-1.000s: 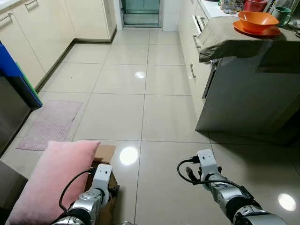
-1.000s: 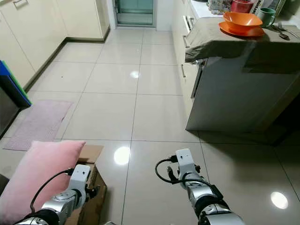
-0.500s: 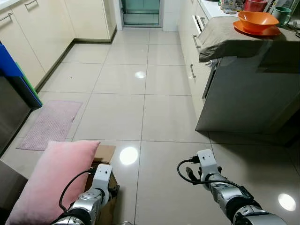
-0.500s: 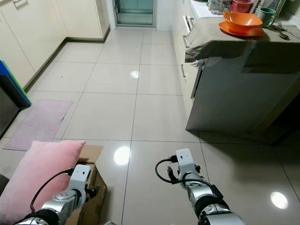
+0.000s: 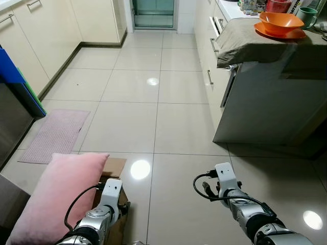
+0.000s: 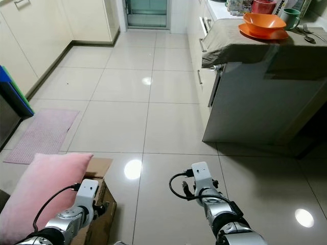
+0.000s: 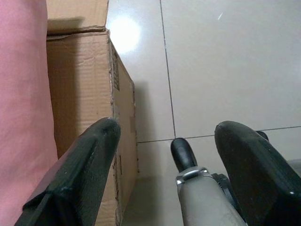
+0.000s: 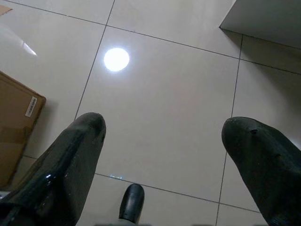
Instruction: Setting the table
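Dishes for the table wait at the far right: an orange bowl (image 5: 279, 22) sits on an orange plate (image 5: 280, 33) on the cloth-draped counter (image 5: 245, 43), with a green mug (image 5: 308, 16) and cutlery (image 6: 308, 33) just beside them, grouped as if ready for collecting. Well apart from them, both arms hang low over the tiled floor (image 5: 153, 102). The left hand (image 7: 164, 155) is spread and empty beside a cardboard box (image 7: 82, 99) bearing a pink cushion (image 5: 56, 196); the right hand (image 8: 164, 162) is likewise spread and empty, presumably because nothing is within reach yet.
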Controlling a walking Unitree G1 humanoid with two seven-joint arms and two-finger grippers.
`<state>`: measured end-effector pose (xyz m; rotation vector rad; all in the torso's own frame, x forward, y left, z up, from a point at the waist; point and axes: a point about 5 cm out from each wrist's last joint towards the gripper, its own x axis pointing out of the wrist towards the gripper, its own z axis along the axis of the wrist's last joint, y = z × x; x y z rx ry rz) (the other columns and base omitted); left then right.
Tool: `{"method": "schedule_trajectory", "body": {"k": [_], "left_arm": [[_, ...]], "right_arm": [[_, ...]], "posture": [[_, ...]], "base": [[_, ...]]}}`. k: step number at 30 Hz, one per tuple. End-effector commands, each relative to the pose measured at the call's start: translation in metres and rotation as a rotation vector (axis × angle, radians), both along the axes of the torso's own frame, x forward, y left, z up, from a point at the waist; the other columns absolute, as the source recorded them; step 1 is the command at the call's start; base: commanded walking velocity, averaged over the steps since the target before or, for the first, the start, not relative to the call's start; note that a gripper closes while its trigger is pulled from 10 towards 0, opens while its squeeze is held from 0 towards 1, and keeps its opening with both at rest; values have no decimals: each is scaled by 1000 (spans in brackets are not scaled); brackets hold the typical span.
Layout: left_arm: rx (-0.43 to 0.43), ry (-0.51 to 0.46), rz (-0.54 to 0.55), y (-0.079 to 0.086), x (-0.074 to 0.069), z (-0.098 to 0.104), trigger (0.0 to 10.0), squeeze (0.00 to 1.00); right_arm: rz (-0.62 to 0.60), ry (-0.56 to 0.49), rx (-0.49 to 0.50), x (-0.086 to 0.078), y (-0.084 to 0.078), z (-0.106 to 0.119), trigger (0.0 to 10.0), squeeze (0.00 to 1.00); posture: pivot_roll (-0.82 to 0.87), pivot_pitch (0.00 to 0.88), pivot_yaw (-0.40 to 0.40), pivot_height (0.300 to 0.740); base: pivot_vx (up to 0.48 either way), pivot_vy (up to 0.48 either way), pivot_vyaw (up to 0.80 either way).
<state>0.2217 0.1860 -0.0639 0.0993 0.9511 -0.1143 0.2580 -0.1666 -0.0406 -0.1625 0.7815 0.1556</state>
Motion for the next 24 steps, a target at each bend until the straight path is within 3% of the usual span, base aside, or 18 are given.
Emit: {"method": "schedule_trajectory", "body": {"k": [1, 5, 6, 7, 8, 11, 12, 14, 15, 17, 18, 19, 21, 24], "left_arm": [[-306, -843, 102, -22, 51, 142, 10000, 0], [-294, -764, 100, -20, 62, 122, 10000, 0], [-294, -521, 181, -19, 79, 82, 10000, 0], [-294, -521, 181, -19, 79, 82, 10000, 0], [-287, -340, 238, -20, 74, 59, 10000, 0], [-273, -213, 268, -21, 60, 42, 10000, 0], [-187, -135, 291, -15, 46, 29, 10000, 0], [-187, -135, 291, -15, 46, 29, 10000, 0], [-130, -94, 263, -15, 36, 22, 10000, 0], [-147, -141, 221, -21, 40, 26, 10000, 0], [-179, -185, 213, -24, 45, 31, 10000, 0], [-241, -311, 240, -19, 60, 48, 10000, 0], [-258, -350, 245, -16, 65, 53, 10000, 0], [-318, -508, 241, -2, 67, 72, 10000, 0]], "right_arm": [[393, -450, 393, 62, 113, 102, 10000, 0], [345, -493, 328, 64, 101, 96, 10000, 0], [183, -274, 236, 57, 93, 64, 10000, 0], [183, -274, 236, 57, 93, 64, 10000, 0], [114, -135, 147, 44, 85, 43, 10000, 0], [104, -4, 85, 27, 77, 23, 10000, 0], [138, 45, 47, 17, 72, 13, 10000, 0], [138, 45, 47, 17, 72, 13, 10000, 0], [163, 71, 22, 11, 68, 8, 10000, 0], [203, 33, -9, 12, 63, 8, 10000, 0], [205, 12, -7, 14, 63, 10, 10000, 0], [179, -73, 15, 23, 62, 19, 10000, 0], [162, -103, 23, 27, 62, 23, 10000, 0], [173, -247, 42, 38, 62, 38, 10000, 0]], "posture": [[-52, 37, 29, 740], [-13, 0, 9, 740], [-4, 0, 13, 740], [-4, 0, 13, 740], [2, 0, 16, 740], [7, 0, 15, 740], [1, 0, 14, 740], [1, 0, 14, 740], [-5, 0, 15, 740], [-4, 0, 19, 740], [-4, 0, 21, 740], [-3, 0, 24, 740], [-2, 0, 24, 740], [-13, 0, 32, 740]], "base": [[0, 0, 0], [0, 0, 0], [0, 0, 0], [0, 0, 0], [0, 0, 0], [0, 0, 0], [0, 0, 0], [0, 0, 0], [0, 0, 0], [0, 0, 0], [0, 0, 0], [0, 0, 0], [0, 0, 0], [0, 0, 0]]}}
